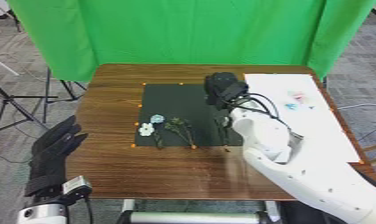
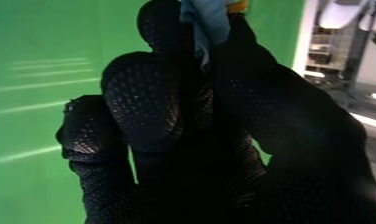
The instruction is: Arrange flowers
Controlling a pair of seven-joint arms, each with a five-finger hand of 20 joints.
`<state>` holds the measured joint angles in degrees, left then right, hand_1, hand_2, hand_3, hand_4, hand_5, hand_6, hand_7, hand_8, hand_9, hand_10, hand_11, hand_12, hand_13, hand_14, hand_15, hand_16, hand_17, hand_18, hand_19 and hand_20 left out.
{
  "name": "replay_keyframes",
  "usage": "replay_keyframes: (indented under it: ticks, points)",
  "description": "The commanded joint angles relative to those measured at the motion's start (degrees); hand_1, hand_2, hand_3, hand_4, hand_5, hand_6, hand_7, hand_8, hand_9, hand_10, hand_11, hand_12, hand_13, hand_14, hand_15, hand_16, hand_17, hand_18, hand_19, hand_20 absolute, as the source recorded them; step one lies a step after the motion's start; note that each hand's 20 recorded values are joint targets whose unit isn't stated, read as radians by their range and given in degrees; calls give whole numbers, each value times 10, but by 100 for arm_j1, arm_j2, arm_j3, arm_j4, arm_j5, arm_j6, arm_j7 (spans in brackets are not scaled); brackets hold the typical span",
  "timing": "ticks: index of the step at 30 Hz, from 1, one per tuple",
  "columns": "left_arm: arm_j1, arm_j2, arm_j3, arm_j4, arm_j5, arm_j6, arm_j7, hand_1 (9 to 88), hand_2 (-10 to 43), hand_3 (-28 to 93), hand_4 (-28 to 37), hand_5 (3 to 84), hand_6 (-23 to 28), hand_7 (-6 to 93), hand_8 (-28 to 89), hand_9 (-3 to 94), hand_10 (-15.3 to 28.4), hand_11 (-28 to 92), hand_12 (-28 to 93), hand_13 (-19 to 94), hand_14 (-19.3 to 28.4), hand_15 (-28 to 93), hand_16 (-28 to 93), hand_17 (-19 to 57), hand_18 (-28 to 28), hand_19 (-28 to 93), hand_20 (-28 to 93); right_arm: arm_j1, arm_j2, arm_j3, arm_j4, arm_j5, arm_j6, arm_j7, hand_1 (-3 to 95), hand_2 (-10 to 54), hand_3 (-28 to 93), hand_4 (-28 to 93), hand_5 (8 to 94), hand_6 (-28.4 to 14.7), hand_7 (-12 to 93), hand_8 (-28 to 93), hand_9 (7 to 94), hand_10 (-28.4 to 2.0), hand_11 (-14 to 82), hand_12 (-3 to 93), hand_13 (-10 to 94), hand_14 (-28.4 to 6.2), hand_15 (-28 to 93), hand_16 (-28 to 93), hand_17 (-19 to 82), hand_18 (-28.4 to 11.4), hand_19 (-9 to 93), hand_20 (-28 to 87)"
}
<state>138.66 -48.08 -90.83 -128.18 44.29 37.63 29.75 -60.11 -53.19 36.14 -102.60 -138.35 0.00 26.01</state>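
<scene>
One white arm (image 1: 304, 175) partly hides the sheet (image 1: 316, 125) beside the dark mat (image 1: 171, 102).

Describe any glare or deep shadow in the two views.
Head view: a soft sheen on the near part of the table; the white sheet is bright, nearly washed out. Right wrist view: pale streaks across the green curtain; the right hand largely dark, its lower parts losing detail.
</scene>
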Motion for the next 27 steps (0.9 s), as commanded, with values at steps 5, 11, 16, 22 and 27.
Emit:
replay_keyframes:
  ticks: [5, 11, 16, 22, 27]
  points:
    - [-44, -113, -84, 7, 159, -178, -200, 268, 45, 841, -183, 378, 95, 165, -114, 310, 189, 360, 52, 235, 269, 651, -178, -92, 217, 605, 43, -324, -918, -108, 123, -450, -406, -327, 550, -74, 758, -283, 789, 2, 244, 19, 868, -72, 240, 367, 789, -40, 654, 193, 490, -174, 932, 247]
    - [-161, -194, -68, 41, 272, -293, -318, 267, 45, 840, -183, 378, 96, 164, -114, 310, 189, 359, 52, 235, 269, 651, -178, -93, 217, 605, 42, -434, -1291, -94, 257, -693, -575, -529, 549, -74, 758, -283, 789, 2, 245, 19, 868, -72, 240, 367, 787, -40, 654, 193, 489, -173, 932, 247]
    - [-287, -259, -28, 78, 360, -369, -411, 268, 45, 841, -183, 378, 96, 164, -114, 310, 189, 361, 52, 236, 268, 651, -178, -92, 217, 606, 42, -641, -1714, 129, 502, -1067, -783, -790, 549, -74, 759, -283, 787, 2, 246, 20, 867, -73, 241, 367, 786, -40, 654, 194, 488, -174, 932, 247]
    - [-380, -328, -11, 121, 418, -440, -471, 267, 45, 841, -182, 378, 96, 164, -114, 310, 189, 362, 52, 235, 268, 651, -178, -93, 217, 606, 42, -708, -1923, 227, 761, -1204, -906, -760, 547, -72, 759, -283, 787, 2, 246, 18, 866, -73, 242, 366, 785, -40, 654, 194, 487, -174, 932, 246]
    - [-341, -374, -57, 114, 434, -460, -490, 269, 46, 840, -183, 378, 95, 166, -114, 310, 189, 361, 52, 235, 268, 652, -178, -93, 217, 605, 41, -752, -1935, 235, 870, -1177, -982, -633, 547, -72, 758, -283, 786, 2, 247, 18, 865, -73, 243, 366, 784, -41, 654, 194, 486, -173, 932, 244]
